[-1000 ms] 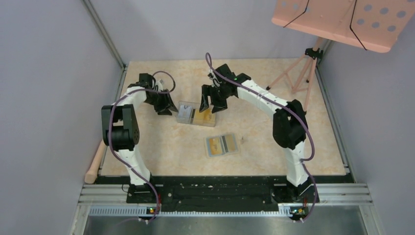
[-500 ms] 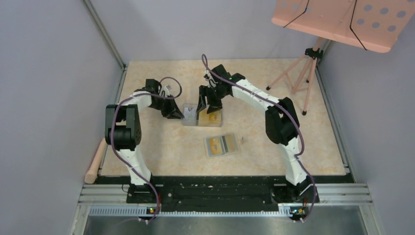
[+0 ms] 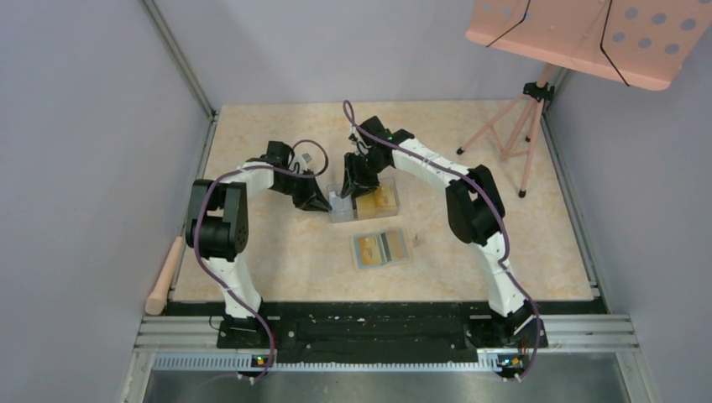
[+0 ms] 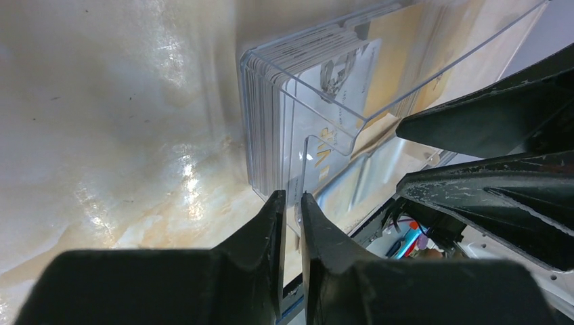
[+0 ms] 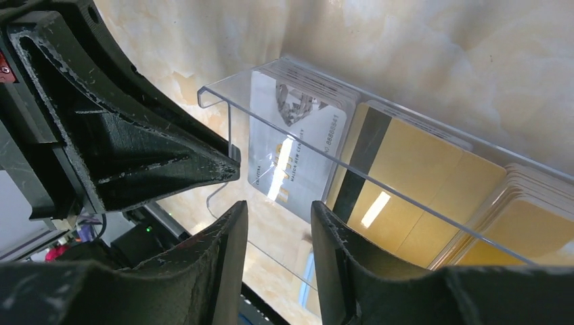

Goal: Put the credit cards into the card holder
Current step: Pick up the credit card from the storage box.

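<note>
A clear plastic box (image 3: 367, 202) lies mid-table with the credit cards (image 3: 382, 198) stacked in it. In the right wrist view I see a silver-white card (image 5: 298, 145) on the left and golden cards (image 5: 413, 183) to its right. My left gripper (image 3: 322, 201) is shut on the box's left wall; in the left wrist view the thin clear wall (image 4: 318, 145) runs between its fingertips. My right gripper (image 3: 351, 186) hangs open over the box's left end, and nothing is between its fingers (image 5: 233, 227). The card holder (image 3: 382, 249) lies open nearer the arms, with a golden card showing on its left half.
A wooden stick (image 3: 164, 275) lies off the table's left edge. A pink music stand (image 3: 588, 38) on a tripod (image 3: 512, 134) stands at the back right. A small speck (image 3: 417, 239) lies beside the card holder.
My left gripper moved right and shut on the box's left wall. The box shifted to the right. My right gripper moved down over the box's left end.
</note>
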You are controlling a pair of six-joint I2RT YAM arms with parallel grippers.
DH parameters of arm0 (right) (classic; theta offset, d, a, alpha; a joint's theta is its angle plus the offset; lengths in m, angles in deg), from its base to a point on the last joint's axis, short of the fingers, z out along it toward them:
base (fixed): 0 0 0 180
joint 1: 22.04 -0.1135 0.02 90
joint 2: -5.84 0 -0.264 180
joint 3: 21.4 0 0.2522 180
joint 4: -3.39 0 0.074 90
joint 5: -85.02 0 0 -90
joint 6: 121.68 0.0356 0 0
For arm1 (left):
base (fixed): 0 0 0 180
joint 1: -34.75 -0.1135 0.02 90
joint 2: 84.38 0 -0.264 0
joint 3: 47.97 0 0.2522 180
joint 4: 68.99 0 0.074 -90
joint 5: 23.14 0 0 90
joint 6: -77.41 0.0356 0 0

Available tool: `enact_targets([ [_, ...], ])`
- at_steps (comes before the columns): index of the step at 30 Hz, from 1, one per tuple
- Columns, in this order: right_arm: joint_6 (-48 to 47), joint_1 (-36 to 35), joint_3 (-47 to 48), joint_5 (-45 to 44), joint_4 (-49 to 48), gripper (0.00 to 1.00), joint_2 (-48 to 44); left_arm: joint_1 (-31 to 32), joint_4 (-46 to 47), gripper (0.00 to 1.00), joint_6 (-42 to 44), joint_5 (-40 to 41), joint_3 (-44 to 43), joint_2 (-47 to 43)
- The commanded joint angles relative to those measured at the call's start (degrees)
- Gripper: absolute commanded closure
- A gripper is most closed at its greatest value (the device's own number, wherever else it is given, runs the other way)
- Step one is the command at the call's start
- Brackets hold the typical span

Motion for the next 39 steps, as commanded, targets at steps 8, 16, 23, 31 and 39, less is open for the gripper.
enact_targets([
  [8, 0.6, 0.1, -0.5, -3.5, 0.5, 0.68, 1.9, 0.3, -0.1, 0.73, 0.7, -0.3, -0.1, -3.8],
  [16, 0.1, -0.3, -0.2, -4.7, 0.5, 0.68, 3.6, 0.3, -0.4, 0.73, 1.6, 1.0, -1.2, -2.9],
  [23, -0.4, -1.7, -1.1, -5.7, 0.2, 0.68, 4.3, 0.3, -0.3, 0.85, 2.1, 1.3, -1.2, -1.4],
  [31, 1.4, -1.7, -2.5, -2.3, -3.8, 0.96, 4.3, 0.7, -0.5, 0.95, 2.7, 1.8, -0.9, -0.7],
  [39, 1.4, -1.7, -3.7, -5.0, -2.5, 1.00, 1.0, 1.1, -1.4, 1.00, 3.1, 3.1, -1.3, 0.0],
])
